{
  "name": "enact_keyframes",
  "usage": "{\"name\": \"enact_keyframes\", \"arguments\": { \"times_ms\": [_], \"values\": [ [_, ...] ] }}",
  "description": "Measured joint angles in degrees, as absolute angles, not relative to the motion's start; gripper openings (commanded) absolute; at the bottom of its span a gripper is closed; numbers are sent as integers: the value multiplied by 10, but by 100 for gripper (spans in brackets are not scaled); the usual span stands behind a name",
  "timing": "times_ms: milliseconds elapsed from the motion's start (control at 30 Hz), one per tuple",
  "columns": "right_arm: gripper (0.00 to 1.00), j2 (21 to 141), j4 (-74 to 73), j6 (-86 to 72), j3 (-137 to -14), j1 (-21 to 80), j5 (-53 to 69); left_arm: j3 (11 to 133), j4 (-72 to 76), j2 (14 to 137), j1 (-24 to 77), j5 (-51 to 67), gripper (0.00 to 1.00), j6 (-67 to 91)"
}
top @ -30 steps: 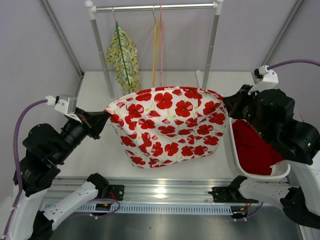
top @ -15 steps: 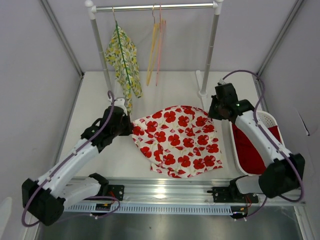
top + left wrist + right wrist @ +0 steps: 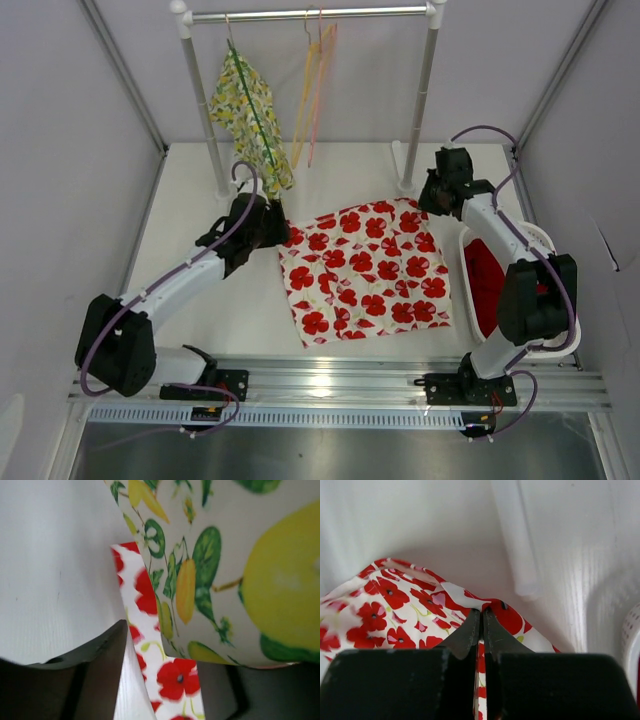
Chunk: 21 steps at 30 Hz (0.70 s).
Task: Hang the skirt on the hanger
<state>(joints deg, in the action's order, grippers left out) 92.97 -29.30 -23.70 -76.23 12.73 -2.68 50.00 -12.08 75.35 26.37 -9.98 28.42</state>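
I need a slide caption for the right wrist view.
Right fingers shut on a corner of the poppy-print skirt, lying on the white table.

From above, the left gripper (image 3: 272, 228) has its fingertips at the skirt's upper left corner, just below the hem of the lemon-print garment (image 3: 250, 112). At the left wrist that garment is cut off at top and right, and covers all of the skirt (image 3: 148, 594) but a narrow strip, along with most of one finger. The right arm hides part of the basket (image 3: 466, 300) and of the red cloth (image 3: 487, 285) inside; the right wrist view crops the basket at its right edge
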Motion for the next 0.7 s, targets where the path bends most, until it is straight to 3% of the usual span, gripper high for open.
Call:
{"name": "enact_keyframes", "arguments": {
  "times_ms": [133,267,300,433,700],
  "values": [
    [15,951,-286,-237,-763,96,-29,491,-90,743,264,-83,72,284],
    [60,969,-285,-237,-766,87,-32,449,-79,696,268,-62,71,285],
    [65,970,-286,-235,-766,88,-34,439,-79,682,272,-58,70,286],
    [75,970,-292,-230,-777,95,-43,424,-90,628,304,-37,70,284],
    [74,934,-302,-229,-788,97,-50,470,-170,484,381,22,70,259]
  ]
}}
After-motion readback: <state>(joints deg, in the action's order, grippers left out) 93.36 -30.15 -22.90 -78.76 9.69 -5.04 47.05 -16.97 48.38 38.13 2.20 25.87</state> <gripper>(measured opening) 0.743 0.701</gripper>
